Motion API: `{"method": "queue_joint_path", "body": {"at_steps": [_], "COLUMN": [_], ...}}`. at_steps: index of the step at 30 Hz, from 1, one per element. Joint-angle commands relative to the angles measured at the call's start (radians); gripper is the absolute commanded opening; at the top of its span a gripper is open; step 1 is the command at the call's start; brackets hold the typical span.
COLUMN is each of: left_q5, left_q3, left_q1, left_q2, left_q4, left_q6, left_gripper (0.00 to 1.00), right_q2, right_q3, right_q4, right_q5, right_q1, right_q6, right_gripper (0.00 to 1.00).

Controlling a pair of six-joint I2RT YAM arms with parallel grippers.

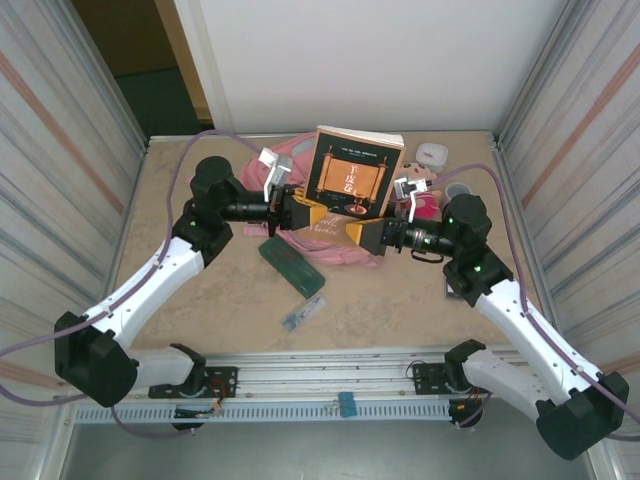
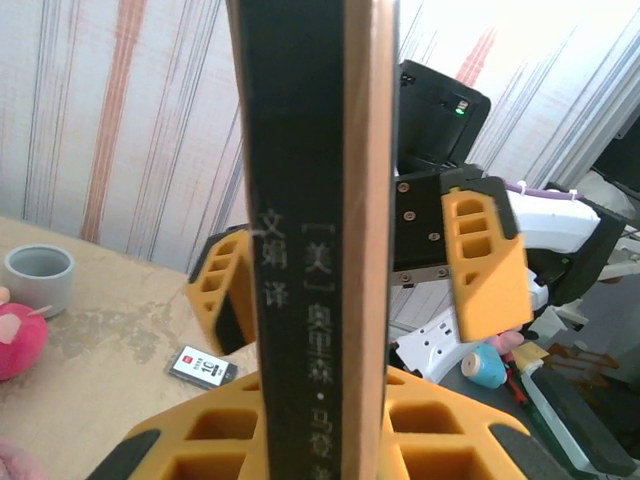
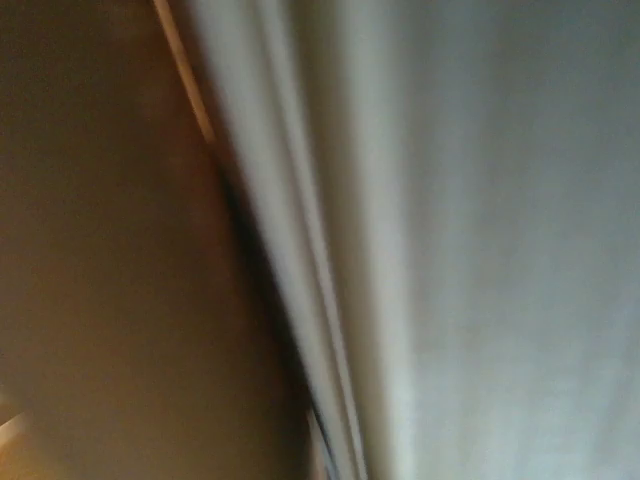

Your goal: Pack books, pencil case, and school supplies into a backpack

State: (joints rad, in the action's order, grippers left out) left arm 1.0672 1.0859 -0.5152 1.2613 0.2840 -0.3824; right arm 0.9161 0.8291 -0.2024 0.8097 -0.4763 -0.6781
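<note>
Black and orange book (image 1: 356, 172), pink backpack (image 1: 297, 152)
The book cover is black with an orange panel, and the black spine carries white characters. The pencil case (image 1: 291, 266) is dark green, the surface (image 1: 200, 300) mottled beige, and the left claw (image 1: 308, 216) and right claw (image 1: 366, 233) yellow.

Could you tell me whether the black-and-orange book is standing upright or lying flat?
Upright: the black-and-orange paperback book stands on end over the pink fabric backpack, spine vertical in the left gripper.
</note>
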Motion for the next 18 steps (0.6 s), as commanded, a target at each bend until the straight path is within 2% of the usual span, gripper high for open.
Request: {"method": "queue_joint_path", "body": {"at_steps": [1,4,8,10,11,13,15,18], "left_q5": [-0.079,-0.122,-0.1,-0.108,-0.122,-0.197,-0.317,-0.476], "left_q3": [0.009,-0.008,-0.001,0.003,0.001,-0.003,-0.005,-0.004], "left_q1": [-0.003,-0.003,-0.005,-0.013,-0.017,-0.018,-0.017,-0.017], "left_q2": [-0.013,-0.017,-0.001,0.004,0.003,-0.009,-0.015,0.006], "left_q4": [0.002,-0.014,-0.021,-0.049,-0.067,-0.142,-0.258,-0.432], "left_q6": [0.035,0.049,0.039,0.045,0.053,0.076,0.091,0.096], "left_gripper": [0.0,0.0,0.0,0.01,0.05,0.21,0.39,0.47], "right_q2": [-0.033,-0.061,-0.058,-0.043,-0.039,-0.05,-0.085,-0.146], "right_q3": [0.006,0.011,0.027,0.062,0.087,0.115,0.122,0.113], "right_q4": [-0.059,0.03,0.105,0.169,0.22,0.302,0.378,0.486], "right_q5": [0.054,-0.032,-0.13,-0.155,-0.162,-0.202,-0.321,-0.533], "right_q1": [0.01,0.011,0.011,0.014,0.017,0.033,0.064,0.129], "right_q6": [-0.008,0.041,0.064,0.077,0.107,0.162,0.183,0.181], "right_gripper": [0.81,0.58,0.36,0.13,0.03,0.0,0.0,0.0]}}
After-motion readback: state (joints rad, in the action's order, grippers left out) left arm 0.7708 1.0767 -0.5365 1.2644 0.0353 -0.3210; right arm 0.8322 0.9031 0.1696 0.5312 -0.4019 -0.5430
